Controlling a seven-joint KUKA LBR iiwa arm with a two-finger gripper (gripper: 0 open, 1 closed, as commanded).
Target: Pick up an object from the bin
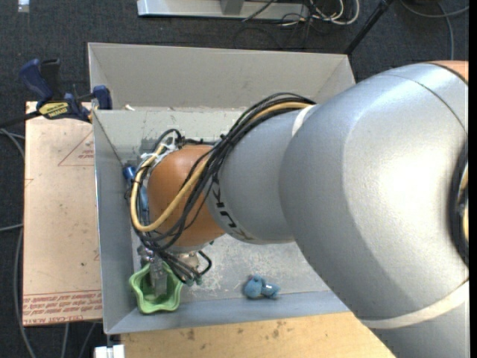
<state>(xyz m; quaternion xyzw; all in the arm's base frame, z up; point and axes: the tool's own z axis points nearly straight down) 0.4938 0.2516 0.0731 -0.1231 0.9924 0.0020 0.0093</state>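
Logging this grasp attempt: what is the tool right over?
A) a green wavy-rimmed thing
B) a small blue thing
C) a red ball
A: the tool stands over the green wavy-rimmed thing in the lower-left corner of the bin; the small blue thing lies apart to its right.

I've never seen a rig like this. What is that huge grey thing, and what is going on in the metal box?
The huge grey shape is a robot arm, reaching in from the right; the camera looks down from above. The orange cover at its end belongs to the robot. Below it sits the gripper, the part that grabs, low in the near left corner of the grey metal bin, right at a green wavy-edged cup. Whether it has hold of it is not clear. A small blue thing lies apart, to the right.
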